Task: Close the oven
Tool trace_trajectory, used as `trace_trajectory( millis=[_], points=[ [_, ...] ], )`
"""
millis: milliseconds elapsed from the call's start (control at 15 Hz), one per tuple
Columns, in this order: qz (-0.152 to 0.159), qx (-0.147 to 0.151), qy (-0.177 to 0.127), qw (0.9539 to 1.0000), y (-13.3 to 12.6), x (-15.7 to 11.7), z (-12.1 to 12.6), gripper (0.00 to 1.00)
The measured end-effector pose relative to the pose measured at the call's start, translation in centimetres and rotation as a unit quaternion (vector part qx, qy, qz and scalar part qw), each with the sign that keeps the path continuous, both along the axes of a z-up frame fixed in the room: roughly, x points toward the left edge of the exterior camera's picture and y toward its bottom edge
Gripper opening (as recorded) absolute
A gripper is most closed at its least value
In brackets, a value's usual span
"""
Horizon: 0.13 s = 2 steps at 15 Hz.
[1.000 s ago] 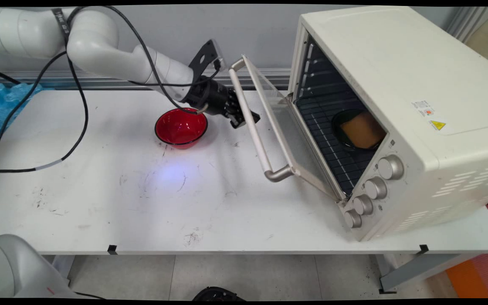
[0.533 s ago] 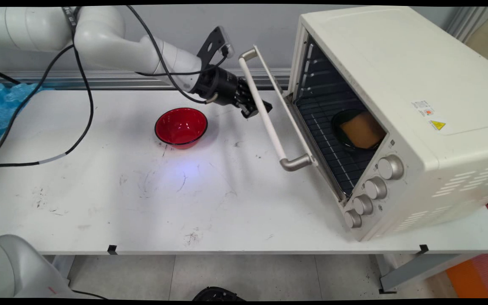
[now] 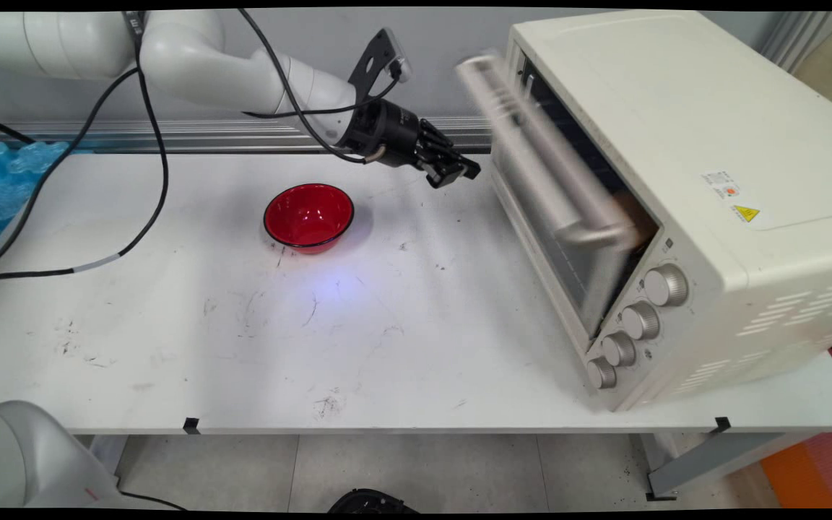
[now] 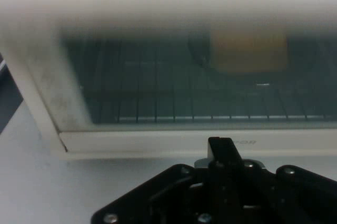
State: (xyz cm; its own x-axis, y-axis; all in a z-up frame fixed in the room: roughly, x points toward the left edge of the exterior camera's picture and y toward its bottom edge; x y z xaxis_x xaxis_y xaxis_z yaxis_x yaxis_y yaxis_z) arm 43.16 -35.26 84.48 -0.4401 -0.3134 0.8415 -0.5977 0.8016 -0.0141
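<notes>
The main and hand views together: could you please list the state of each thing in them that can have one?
Oven door: nearly shut, blurred in mid-swing, touched by nothing.
Gripper: shut, holding nothing, off the table beside the door.
Red bowl: upright on the table, empty.
Dark dish: on the rack inside the oven, holding something yellow-brown.

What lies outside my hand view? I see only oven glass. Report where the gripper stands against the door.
Observer: The gripper hangs above the table, just left of the oven door. A narrow gap shows between them.
Operator: Give me the door's state.
Observer: It stands nearly upright, almost shut against the oven.
Operator: List what's behind the hand.
Observer: A red bowl stands upright on the table, apart from the gripper.
</notes>
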Motion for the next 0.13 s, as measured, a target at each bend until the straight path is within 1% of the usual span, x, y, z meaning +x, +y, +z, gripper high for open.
trace_trajectory(
  millis=[133],
  points=[
    [-0.001,-0.002,0.004,1.0,-0.24,-0.25,0.27,0.0]
  ],
)
